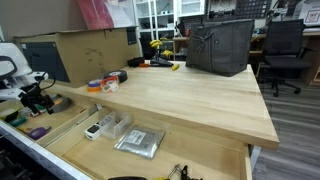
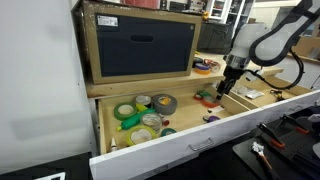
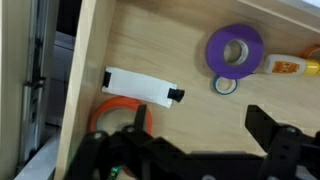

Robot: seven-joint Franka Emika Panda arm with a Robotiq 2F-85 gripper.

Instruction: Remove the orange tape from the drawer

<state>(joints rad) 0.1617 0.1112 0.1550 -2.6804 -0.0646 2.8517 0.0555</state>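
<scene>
The orange tape lies flat on the floor of the drawer, at the lower left of the wrist view and partly hidden by my gripper. My gripper is open just above it, with one finger over the ring's near side and the other over bare wood. In an exterior view the gripper reaches down into the open drawer next to the orange tape. It also shows low over the drawer in an exterior view.
A white strip, a purple roll, a small blue ring and a glue bottle lie near the tape. Several green and grey rolls lie farther along the drawer. The benchtop overhangs the drawer.
</scene>
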